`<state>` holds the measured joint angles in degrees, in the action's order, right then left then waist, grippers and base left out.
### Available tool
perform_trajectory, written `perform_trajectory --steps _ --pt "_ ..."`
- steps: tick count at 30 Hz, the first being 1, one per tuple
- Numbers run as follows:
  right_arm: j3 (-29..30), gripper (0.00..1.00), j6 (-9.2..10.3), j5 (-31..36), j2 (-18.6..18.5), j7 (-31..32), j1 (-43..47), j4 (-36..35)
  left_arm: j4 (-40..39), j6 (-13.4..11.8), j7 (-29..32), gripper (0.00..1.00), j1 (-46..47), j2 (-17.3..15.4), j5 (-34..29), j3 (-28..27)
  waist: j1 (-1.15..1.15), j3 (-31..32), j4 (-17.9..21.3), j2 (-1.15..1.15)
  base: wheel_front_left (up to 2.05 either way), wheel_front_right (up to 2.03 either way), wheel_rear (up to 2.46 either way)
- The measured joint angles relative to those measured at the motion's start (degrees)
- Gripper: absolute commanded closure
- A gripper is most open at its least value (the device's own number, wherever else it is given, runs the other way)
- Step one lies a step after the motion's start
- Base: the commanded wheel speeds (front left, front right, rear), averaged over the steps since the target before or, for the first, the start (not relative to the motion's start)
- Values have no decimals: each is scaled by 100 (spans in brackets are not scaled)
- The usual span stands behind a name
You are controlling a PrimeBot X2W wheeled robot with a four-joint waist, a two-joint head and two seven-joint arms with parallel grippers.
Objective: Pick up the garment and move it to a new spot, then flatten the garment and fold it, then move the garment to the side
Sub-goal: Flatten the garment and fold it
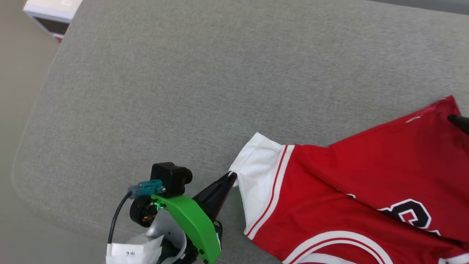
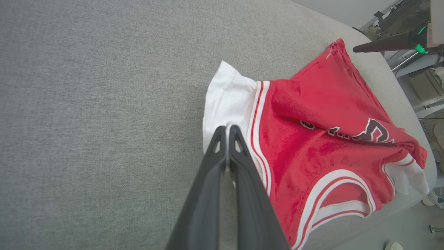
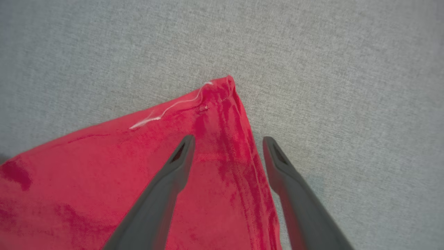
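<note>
A big gray cushion (image 1: 183, 91) lies under everything. The garment (image 1: 348, 183) lies on it, toward the right side and the near edge in the head view. It is a shiny red shirt, rumpled, with one red part folded over. It has a white sleeve (image 1: 256, 165), red and white stripes, and dark letters (image 1: 410, 214). The left gripper (image 2: 228, 130) is squeezed tight on the edge of the white sleeve. The right gripper (image 3: 229, 140) is spread wide above the far red corner (image 3: 222, 86), one finger over red cloth, one over the cushion, holding nothing. A thin white thread (image 3: 166, 111) lies near that corner.
</note>
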<state>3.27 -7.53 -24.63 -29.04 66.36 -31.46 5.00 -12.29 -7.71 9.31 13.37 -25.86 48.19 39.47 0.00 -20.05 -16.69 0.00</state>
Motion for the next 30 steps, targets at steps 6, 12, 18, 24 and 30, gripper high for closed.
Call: perform_trajectory --steps 6,12,18,24,30 --pt "-101 0 0 129 -131 -81 -165 377 47 49 -75 100 0 77 -3 77 0 -286 -294 0 0 0 0" --pt "-202 0 0 126 -319 -140 -277 515 119 114 -121 100 51 178 -32 137 0 -500 -514 0 0 0 0" --pt "-378 98 1 20 -525 -46 -261 550 213 142 -170 100 88 193 -32 134 0 -605 -641 0 0 0 0" --pt "-459 100 1 -46 -538 -281 -272 617 268 142 -175 100 117 197 -32 121 0 -576 -660 0 0 0 0" --pt "-592 100 1 -190 -498 -858 -277 809 353 133 -229 100 118 179 -31 64 0 -396 -592 0 0 0 0"
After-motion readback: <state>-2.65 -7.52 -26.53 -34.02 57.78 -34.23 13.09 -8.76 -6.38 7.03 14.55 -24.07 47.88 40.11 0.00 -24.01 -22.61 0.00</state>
